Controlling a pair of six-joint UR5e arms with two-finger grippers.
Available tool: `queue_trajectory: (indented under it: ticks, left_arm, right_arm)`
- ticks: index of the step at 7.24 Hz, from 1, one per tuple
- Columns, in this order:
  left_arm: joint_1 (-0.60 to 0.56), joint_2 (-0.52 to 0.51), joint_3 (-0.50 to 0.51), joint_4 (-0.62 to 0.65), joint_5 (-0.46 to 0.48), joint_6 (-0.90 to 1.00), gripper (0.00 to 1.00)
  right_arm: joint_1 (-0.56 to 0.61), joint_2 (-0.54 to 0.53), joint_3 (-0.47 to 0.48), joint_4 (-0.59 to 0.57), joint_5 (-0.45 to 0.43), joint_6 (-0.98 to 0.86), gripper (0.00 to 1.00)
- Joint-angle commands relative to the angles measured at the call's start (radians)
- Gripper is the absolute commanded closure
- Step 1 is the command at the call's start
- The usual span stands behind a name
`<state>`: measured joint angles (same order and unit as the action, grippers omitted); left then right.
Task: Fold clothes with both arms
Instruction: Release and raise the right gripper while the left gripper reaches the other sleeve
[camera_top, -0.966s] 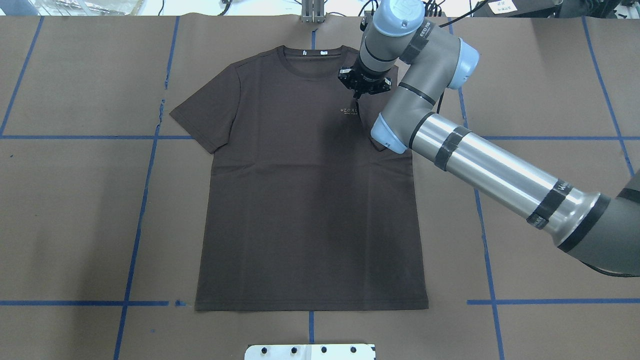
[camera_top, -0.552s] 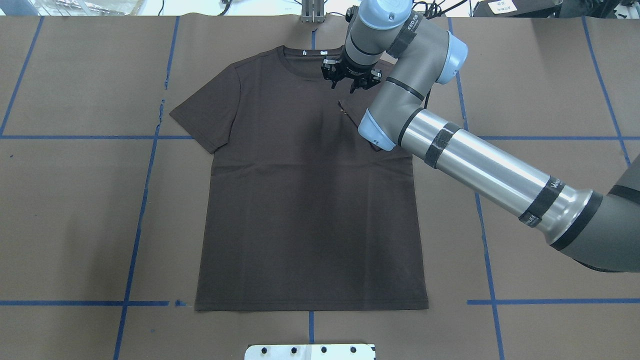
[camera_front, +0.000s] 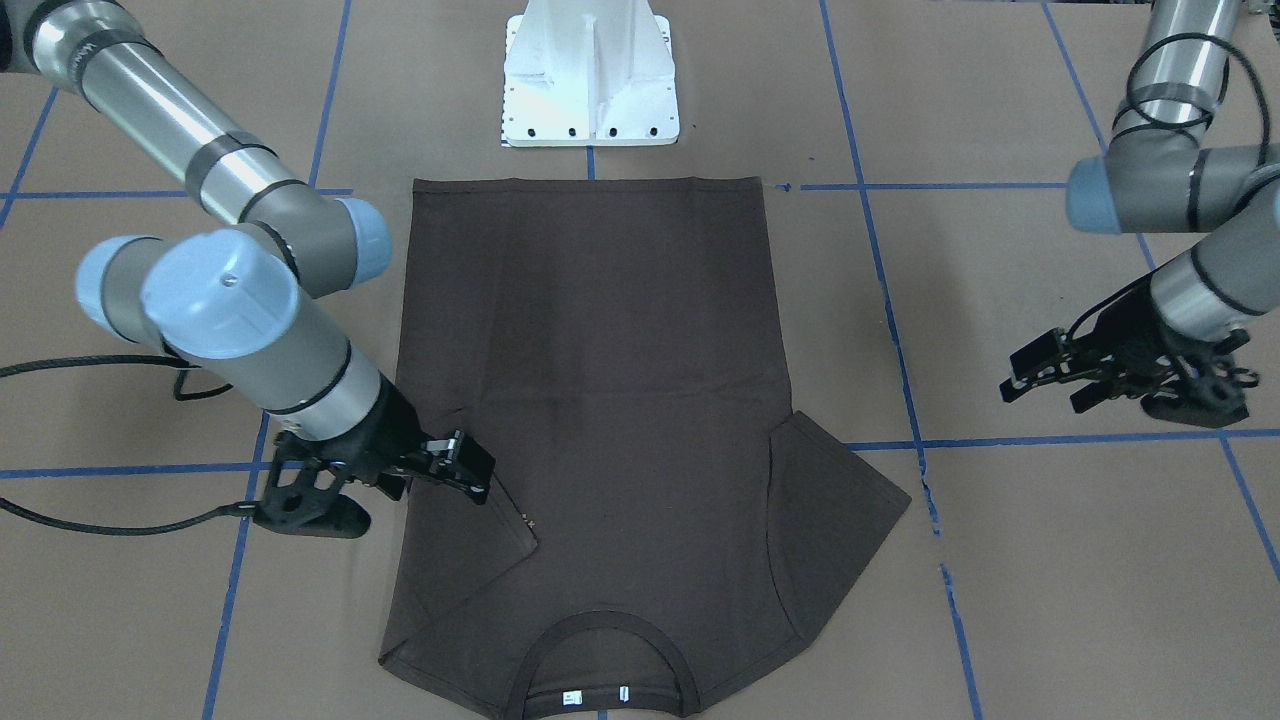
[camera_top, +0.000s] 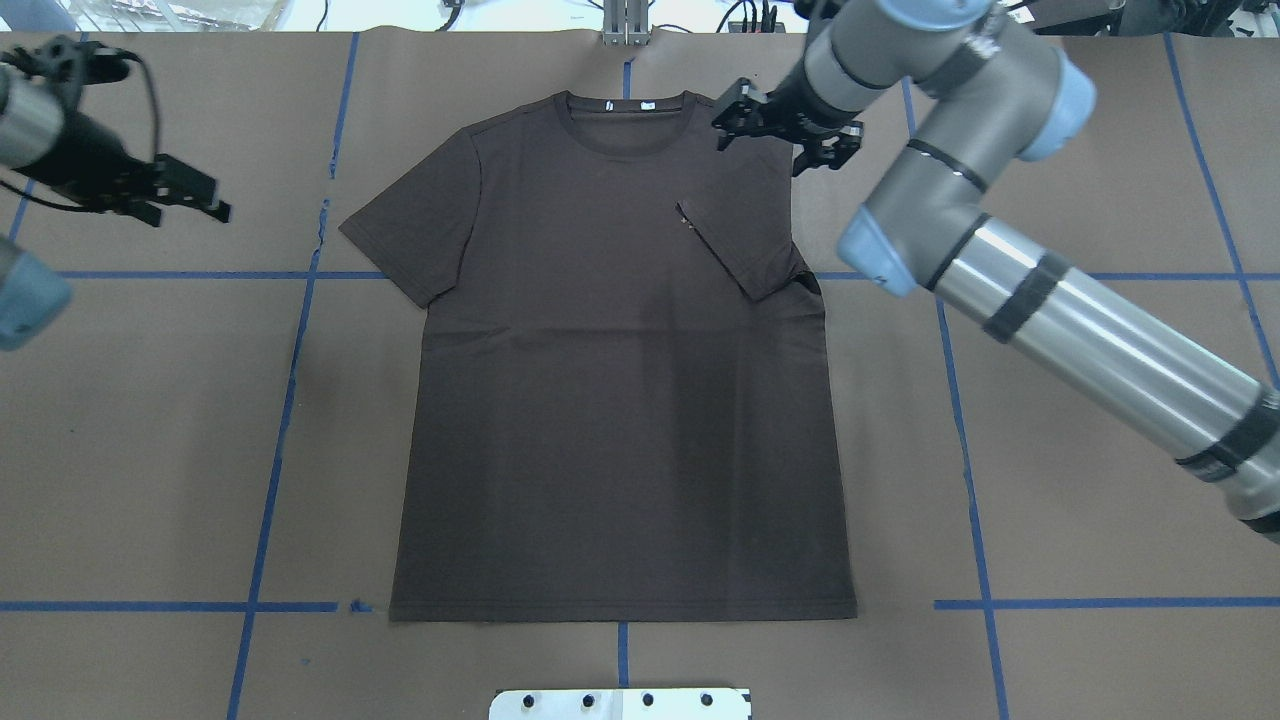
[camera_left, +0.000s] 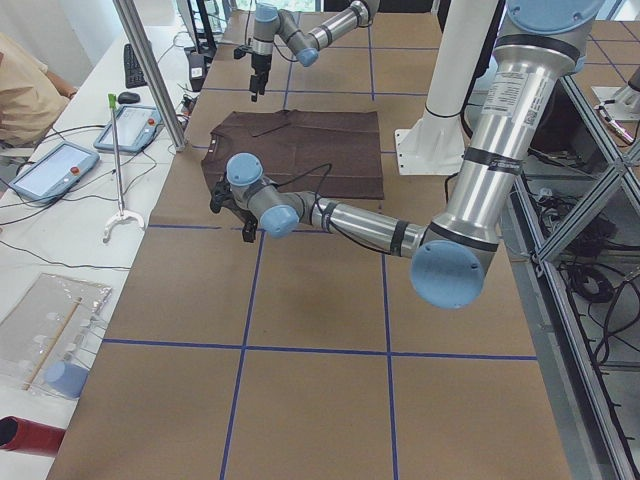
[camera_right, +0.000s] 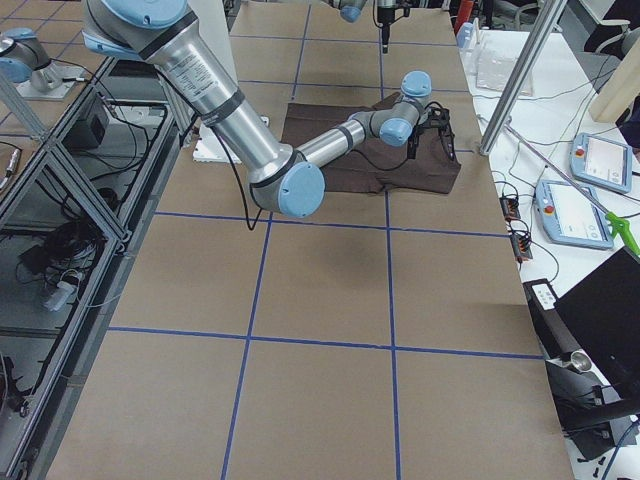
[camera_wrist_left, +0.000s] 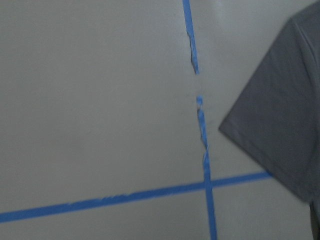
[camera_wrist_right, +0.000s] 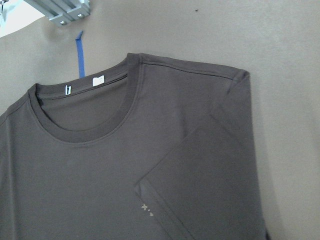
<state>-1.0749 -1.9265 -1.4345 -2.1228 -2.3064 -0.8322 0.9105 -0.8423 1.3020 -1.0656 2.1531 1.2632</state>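
The dark brown T-shirt lies flat, front up, with its collar at the far side. Its sleeve on my right is folded inward over the chest and covers most of the pale lettering. The other sleeve lies spread out. My right gripper hovers open and empty over the shirt's right shoulder; it also shows in the front view. My left gripper is open and empty over bare table left of the shirt, well clear of the spread sleeve.
The brown paper table cover carries blue tape lines. The white pedestal base stands at the near edge by the shirt's hem. A metal bracket sits at the far edge behind the collar.
My right gripper rose from the chest lettering, opened off the folded sleeve, and moved back and right over the shoulder. My left arm came into view at the left.
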Motion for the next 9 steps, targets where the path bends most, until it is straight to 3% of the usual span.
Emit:
queue_trajectory:
  ticks: [1,3,6,7,9]
  left_arm:
    - [0.073,-0.147,0.145,0.000,0.076,-0.134,0.04]
    - [0.139,-0.186,0.169,0.001,0.163,-0.258,0.10]
    - [0.187,-0.229,0.262,-0.035,0.249,-0.283,0.23]
    - [0.187,-0.230,0.311,-0.095,0.255,-0.285,0.26]
    - [0.187,-0.244,0.318,-0.106,0.255,-0.286,0.36]
  right_arm:
    - [0.044,-0.060,0.049,0.004,0.037,-0.010,0.00]
    - [0.048,-0.063,0.048,0.004,0.037,-0.008,0.00]
    - [0.047,-0.061,0.048,0.004,0.037,-0.007,0.00]
    - [0.047,-0.063,0.046,0.004,0.036,-0.008,0.00]
    - [0.047,-0.063,0.042,0.004,0.036,-0.011,0.00]
